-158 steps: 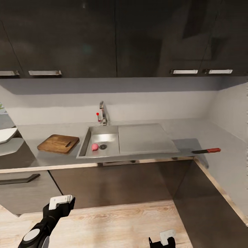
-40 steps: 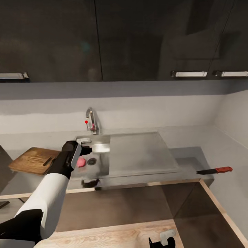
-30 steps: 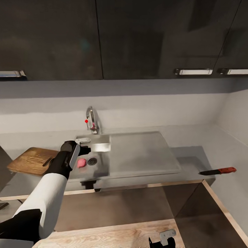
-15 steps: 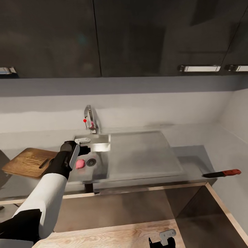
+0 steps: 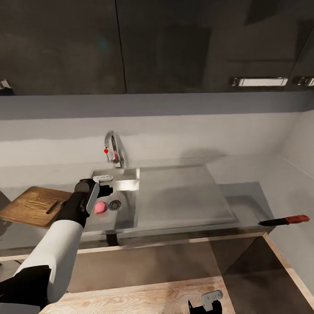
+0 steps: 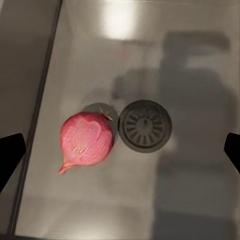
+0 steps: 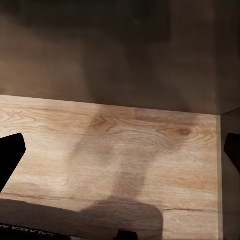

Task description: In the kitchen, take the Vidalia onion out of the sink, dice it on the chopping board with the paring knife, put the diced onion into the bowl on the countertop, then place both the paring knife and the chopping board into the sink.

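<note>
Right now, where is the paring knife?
In the head view the paring knife lies on the countertop at the far right, beyond the sink's drainboard, near the side wall.

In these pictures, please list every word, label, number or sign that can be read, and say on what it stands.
"GALAXEA A...": pale letters, cut off by the picture's edge and too blurred to read past that, on the dark band of robot body in the right wrist view.

Red dot, a mark without text: on the curved chrome tap behind the grey sink.

Nothing else carries writing.
</note>
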Motion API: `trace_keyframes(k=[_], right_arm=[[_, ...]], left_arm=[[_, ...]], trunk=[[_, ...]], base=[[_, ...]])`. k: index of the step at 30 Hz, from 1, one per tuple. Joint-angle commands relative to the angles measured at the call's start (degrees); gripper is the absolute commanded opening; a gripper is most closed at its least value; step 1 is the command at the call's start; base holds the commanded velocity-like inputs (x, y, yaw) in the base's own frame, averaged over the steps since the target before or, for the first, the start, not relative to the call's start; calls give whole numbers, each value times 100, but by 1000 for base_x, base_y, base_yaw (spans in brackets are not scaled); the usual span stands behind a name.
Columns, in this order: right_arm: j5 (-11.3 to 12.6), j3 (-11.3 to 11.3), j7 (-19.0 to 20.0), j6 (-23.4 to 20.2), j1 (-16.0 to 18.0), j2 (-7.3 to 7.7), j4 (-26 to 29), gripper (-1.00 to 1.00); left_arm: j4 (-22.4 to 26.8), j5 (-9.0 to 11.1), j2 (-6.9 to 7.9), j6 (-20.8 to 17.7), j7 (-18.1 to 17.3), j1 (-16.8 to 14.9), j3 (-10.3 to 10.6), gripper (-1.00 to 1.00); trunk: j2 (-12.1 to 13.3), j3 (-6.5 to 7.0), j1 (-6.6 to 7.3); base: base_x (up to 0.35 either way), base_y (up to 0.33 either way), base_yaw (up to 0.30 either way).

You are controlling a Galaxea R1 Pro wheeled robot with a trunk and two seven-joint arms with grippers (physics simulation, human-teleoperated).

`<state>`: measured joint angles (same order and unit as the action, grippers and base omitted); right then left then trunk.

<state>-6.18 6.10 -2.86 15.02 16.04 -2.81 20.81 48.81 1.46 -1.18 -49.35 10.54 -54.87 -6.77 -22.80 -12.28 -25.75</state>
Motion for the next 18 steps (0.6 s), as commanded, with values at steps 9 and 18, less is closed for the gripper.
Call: trace_keyframes(k=[9, 18], right_arm=[[-59, 6, -30, 10, 4, 0, -5, 100], [-59, 6, -30, 10, 4, -1, -5, 100]], left_arm=[[-26, 13, 21, -22, 26, 112, -11, 100], [-136, 12, 22, -14, 27, 180, -9, 100]], trunk=[[-12, -95, -3], [-12, -178, -3]], base=[[1, 0, 0], [0, 0, 0]])
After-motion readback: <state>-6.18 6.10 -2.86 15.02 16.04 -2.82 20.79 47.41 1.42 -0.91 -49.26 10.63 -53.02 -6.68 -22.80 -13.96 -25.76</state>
